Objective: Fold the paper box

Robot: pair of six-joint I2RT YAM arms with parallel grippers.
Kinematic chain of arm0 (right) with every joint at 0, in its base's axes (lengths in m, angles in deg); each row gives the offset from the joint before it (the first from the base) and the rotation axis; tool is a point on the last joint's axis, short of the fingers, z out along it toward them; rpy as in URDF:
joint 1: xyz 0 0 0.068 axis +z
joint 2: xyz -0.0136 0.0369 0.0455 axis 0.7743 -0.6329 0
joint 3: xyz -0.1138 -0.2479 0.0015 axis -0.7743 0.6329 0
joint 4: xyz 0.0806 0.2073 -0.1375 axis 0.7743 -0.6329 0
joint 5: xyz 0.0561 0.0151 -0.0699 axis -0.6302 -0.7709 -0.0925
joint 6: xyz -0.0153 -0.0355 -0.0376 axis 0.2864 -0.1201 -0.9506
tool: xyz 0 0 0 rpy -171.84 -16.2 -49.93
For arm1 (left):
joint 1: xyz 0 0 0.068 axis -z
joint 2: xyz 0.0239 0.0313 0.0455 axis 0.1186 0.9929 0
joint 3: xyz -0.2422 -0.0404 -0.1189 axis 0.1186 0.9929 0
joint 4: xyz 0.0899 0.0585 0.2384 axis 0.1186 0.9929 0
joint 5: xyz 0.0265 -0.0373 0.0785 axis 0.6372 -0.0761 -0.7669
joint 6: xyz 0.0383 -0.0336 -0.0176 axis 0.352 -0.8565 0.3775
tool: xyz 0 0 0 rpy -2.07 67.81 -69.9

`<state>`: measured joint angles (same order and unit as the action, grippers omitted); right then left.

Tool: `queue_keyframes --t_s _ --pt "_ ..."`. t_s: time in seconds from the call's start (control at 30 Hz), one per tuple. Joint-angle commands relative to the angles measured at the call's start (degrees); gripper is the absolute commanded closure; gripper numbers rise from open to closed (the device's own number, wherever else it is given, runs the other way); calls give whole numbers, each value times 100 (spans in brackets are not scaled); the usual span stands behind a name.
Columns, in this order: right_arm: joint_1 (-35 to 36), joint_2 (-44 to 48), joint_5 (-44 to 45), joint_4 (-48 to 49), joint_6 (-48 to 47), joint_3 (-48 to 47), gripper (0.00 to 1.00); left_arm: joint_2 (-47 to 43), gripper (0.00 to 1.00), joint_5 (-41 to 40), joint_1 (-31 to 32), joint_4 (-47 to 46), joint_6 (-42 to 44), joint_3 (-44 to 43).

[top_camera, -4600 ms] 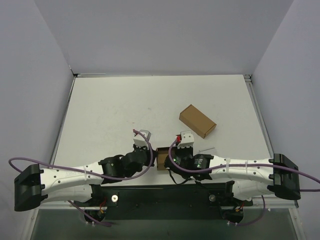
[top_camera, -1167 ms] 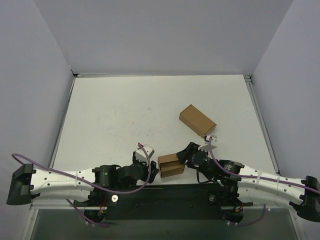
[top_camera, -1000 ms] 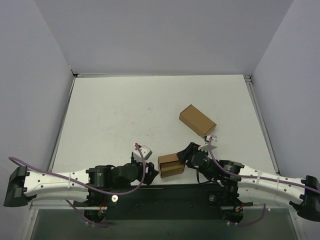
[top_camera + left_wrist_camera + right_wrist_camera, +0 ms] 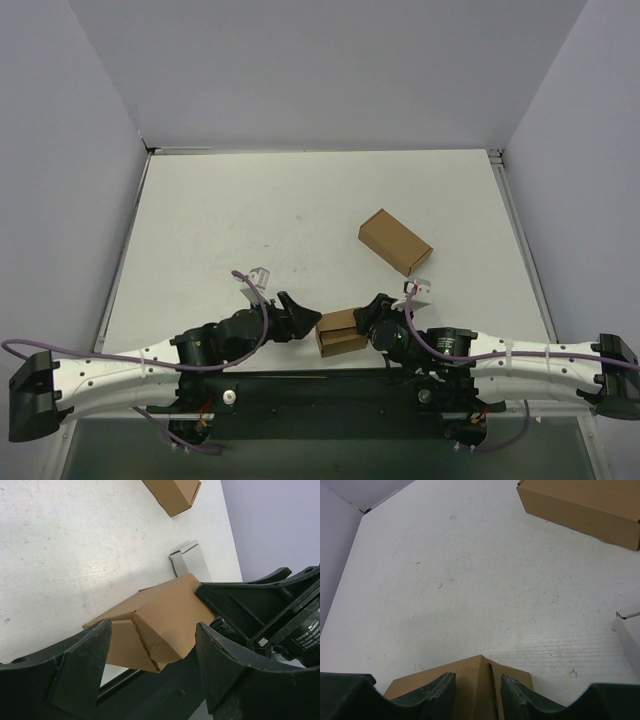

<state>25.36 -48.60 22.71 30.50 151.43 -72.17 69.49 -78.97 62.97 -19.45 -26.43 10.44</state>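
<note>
The box (image 4: 338, 333) is seen at the near edge of the table (image 4: 230, 220), between the two grippers. The right gripper (image 4: 477, 677) is clamped on the box's upper ridge (cardboard fills the narrow gap). The left gripper (image 4: 303, 318) is spread wide, just beside the box's left end. A longer carton (image 4: 395, 241) is set well apart, farther back.

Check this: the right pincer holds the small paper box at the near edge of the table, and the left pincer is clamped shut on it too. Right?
Not quite. The left pincer is open, its fingers standing wide apart, not clamped on the paper box, as the left wrist view shows. The right pincer does hold the box at the near edge of the table.
</note>
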Motion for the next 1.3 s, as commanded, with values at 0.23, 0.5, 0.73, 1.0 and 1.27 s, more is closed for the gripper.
queue_keyframes --t_s 0.23,0.5,0.73,1.0,1.27 --pt "81 -108 128 -728 -43 38 60 588 25 355 -78 -870 -183 45" --pt "81 -240 128 -772 -52 -15 60 623 34 644 -78 -1177 -385 519" --pt "81 -249 119 -781 -61 -32 60 519 45 803 -70 -1064 -447 784" --pt "-15 -65 -284 -789 -394 -111 54 448 52 970 -70 -896 -368 942" --pt "-596 111 -1296 -877 -965 -375 45 580 57 1058 -70 -704 -148 925"
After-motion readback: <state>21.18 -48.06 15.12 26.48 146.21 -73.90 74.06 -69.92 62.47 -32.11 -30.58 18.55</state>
